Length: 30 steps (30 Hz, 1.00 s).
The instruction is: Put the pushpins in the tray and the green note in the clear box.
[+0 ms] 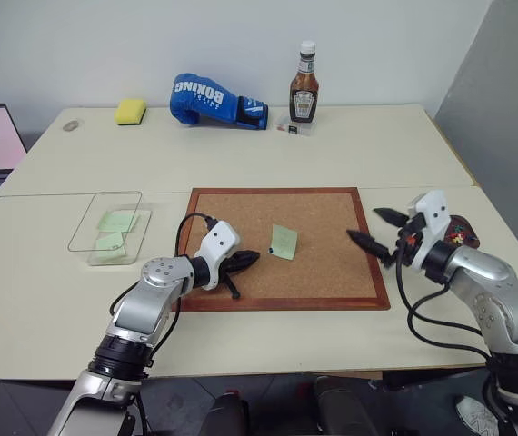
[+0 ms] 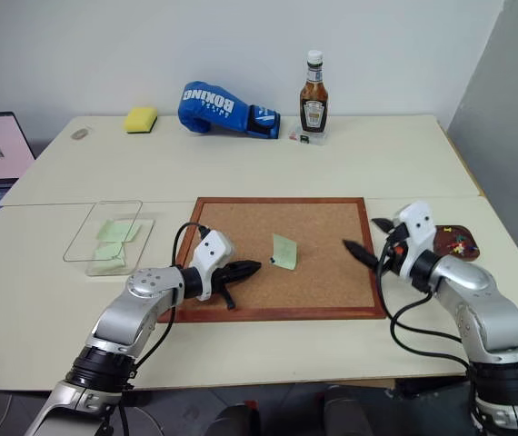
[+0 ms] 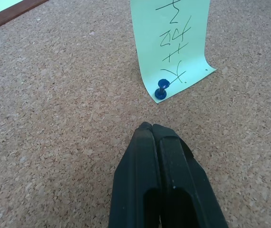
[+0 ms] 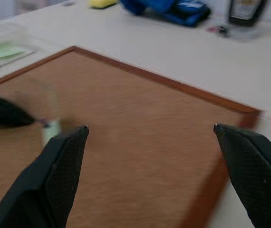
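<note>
The green note (image 1: 283,242) lies on the cork board (image 1: 323,272), a blue pushpin (image 3: 161,90) at its corner; the left gripper (image 1: 252,258) points at it, fingers pressed together. The right gripper (image 1: 374,229) hovers over the board's right edge, fingers spread wide; the tray (image 2: 459,242) sits beside it, the clear box (image 1: 91,227) on the table at left.

Head eyes are looking down at the corkboard (image 1: 318,238); both wrist views are facing it closer, at 12 o'clock.

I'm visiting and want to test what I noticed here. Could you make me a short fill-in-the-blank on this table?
1. The green note is fixed to the cork board by a ____ pushpin.
2. The left gripper is ____.
3. The right gripper is ____.
4. The clear box holds pale green ____.

Missing words: blue; shut; open; notes
</note>
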{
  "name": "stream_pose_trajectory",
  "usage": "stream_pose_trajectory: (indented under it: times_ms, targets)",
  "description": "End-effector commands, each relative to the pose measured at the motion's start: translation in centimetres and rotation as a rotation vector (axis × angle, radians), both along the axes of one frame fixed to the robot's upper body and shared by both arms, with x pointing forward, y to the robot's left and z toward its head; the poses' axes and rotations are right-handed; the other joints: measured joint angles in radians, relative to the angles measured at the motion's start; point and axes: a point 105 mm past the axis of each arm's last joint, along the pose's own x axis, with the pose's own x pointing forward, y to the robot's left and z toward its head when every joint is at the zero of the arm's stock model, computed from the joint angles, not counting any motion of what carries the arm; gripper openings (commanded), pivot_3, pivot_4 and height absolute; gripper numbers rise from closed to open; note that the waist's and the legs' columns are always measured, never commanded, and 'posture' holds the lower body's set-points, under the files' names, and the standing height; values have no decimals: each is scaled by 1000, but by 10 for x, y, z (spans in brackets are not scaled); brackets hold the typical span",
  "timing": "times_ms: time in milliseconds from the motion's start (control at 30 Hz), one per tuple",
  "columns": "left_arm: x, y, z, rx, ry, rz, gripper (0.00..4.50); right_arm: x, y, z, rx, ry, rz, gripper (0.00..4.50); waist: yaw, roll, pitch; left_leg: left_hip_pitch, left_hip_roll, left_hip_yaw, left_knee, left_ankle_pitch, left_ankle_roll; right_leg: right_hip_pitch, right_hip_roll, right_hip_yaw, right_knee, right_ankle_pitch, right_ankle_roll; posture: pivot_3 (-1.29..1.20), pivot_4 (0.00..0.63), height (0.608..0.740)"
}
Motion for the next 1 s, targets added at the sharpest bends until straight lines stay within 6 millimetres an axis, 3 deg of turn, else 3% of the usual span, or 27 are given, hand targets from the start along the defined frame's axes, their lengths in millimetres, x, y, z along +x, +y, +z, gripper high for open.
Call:
stream_pose_trajectory:
  times_ms: [33, 100, 433, 667, 1000]
  targets:
    - [-7, 12, -29, 45, 108, 46, 0, -29, 31, -7, -53, 65, 215, 4483, 0, -1, 1, 0, 0, 0, 0, 0, 0, 0, 0, 0, 0, 0, 0, 0, 150, 740]
    - [-8, 13, -30, 44, 108, 54, 0, -30, 47, -10, -22, 82, 260, 4483, -1, -2, 1, 1, 0, 0, 0, 0, 0, 0, 0, -1, 0, 0, -1, 0, 150, 740]
    - [-8, 17, -24, -1, 131, 97, 0, 19, 105, -8, 16, -52, 256, 4483, -2, -5, 2, 1, 1, 0, 0, 0, 0, -1, 1, -2, 1, 0, 0, 0, 150, 740]
    - [-7, 20, -21, -26, 156, 121, 0, 41, 110, -25, -5, -53, 225, 4483, -3, -5, 2, 0, 1, 0, -1, 0, 0, -2, 0, -2, 1, 0, 0, 0, 150, 740]
    - [-7, 23, -22, -22, 154, 134, 0, 43, 127, -46, -59, -73, 282, 4483, -6, -5, 2, 1, 1, 0, 0, 0, 0, -2, 1, -2, 2, 0, -1, 0, 150, 740]
